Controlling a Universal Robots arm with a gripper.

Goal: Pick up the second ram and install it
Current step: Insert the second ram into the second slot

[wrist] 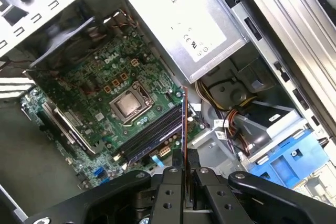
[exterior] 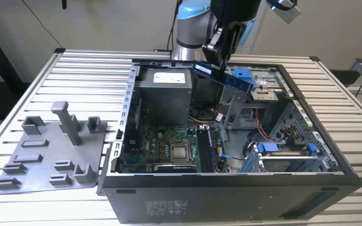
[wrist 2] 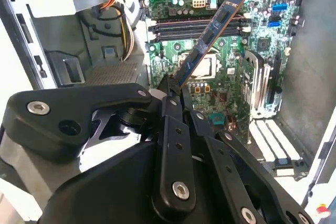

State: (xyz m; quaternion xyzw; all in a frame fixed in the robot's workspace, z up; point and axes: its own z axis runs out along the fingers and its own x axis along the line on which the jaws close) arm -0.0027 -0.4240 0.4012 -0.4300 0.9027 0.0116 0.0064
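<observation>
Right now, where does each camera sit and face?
Exterior view: off the arm, raised, facing down into the open computer case; arm and gripper holding the second ram show.
Second wrist view: on the wrist, facing the motherboard past the fingers.
First wrist view: on the wrist, second ram edge-on between the fingers.
Both wrist views share ram, fingers, motherboard.

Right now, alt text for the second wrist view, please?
The gripper, shut on the second ram, holds it slanted above the green motherboard inside the open computer case. The stick crosses in front of the dark memory slots, unseated.
</observation>
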